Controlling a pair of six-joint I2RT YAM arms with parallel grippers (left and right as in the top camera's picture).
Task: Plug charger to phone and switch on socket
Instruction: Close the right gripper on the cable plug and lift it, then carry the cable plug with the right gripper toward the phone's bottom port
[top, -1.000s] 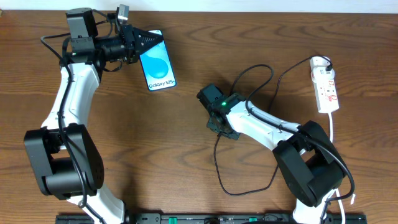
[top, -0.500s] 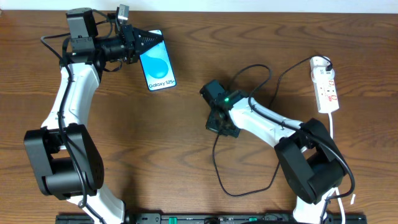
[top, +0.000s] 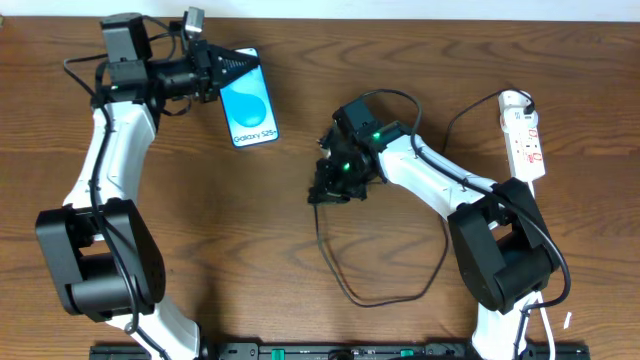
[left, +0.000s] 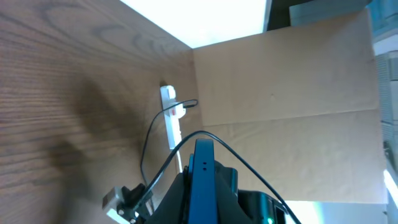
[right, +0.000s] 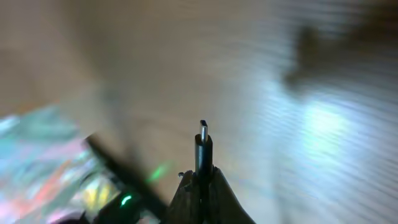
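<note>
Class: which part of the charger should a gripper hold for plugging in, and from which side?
Grip the charger on its stiff plug body, just behind the metal tip, from the cable side, leaving the tip free. The loose cable cannot steer it. The right gripper holds it so.

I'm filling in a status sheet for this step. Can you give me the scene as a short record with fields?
phone: slim black-edged smartphone, blue screen, held by shut left gripper
charger: thin black cable, plug body pinched in shut right gripper, apart from phone
socket: narrow white power strip at table's right edge, untouched; switch unreadable
surface: brown wooden table
</note>
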